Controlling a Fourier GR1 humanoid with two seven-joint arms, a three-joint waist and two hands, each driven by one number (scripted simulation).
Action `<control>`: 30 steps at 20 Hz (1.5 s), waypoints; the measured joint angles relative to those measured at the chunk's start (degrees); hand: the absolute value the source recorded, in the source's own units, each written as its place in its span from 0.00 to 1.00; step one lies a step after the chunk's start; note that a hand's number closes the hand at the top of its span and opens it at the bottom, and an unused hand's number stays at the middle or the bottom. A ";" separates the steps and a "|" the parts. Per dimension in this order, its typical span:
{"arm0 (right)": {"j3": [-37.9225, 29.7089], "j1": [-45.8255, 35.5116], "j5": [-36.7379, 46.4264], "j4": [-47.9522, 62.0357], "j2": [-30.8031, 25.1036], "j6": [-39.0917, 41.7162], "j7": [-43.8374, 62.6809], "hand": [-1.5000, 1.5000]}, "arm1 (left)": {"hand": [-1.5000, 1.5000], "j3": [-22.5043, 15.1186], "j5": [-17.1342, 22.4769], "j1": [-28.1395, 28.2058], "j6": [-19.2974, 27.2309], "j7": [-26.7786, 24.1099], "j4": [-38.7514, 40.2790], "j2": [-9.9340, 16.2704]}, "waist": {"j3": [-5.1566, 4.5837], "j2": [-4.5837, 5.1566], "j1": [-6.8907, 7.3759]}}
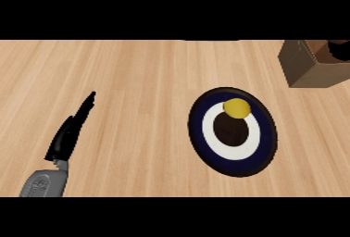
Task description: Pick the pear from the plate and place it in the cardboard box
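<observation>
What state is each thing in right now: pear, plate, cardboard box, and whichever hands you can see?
pear: lying on the plate near its far edge, not held.
plate: flat on the counter, holding only the pear.
cardboard box: at the far right corner, open at the top, inside partly visible.
left hand: open, fingers straight, holding nothing, left of the plate.
Right hand: partly in view, at the cardboard box.

Bright even light, faint shadows, no glare
</observation>
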 measured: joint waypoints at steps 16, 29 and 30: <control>-6.96 -6.08 -3.48 37.99 -7.25 -2.24 -14.81 0.00 | 0.50 -0.36 -0.40 -1.10 -0.96 0.52 -0.56 0.02 | 0.14 0.73 1.70; -25.15 -9.70 -22.80 47.09 -6.21 -8.97 -28.70 0.00 | 0.50 -0.52 -0.77 -1.33 -0.79 0.18 -0.06 -0.36 | 0.21 0.87 1.86; -26.58 -9.81 -24.11 48.03 -6.90 -8.91 -28.99 0.00 | 0.50 -0.55 -0.73 -1.67 -0.90 0.70 -0.24 -0.40 | 0.23 0.95 1.95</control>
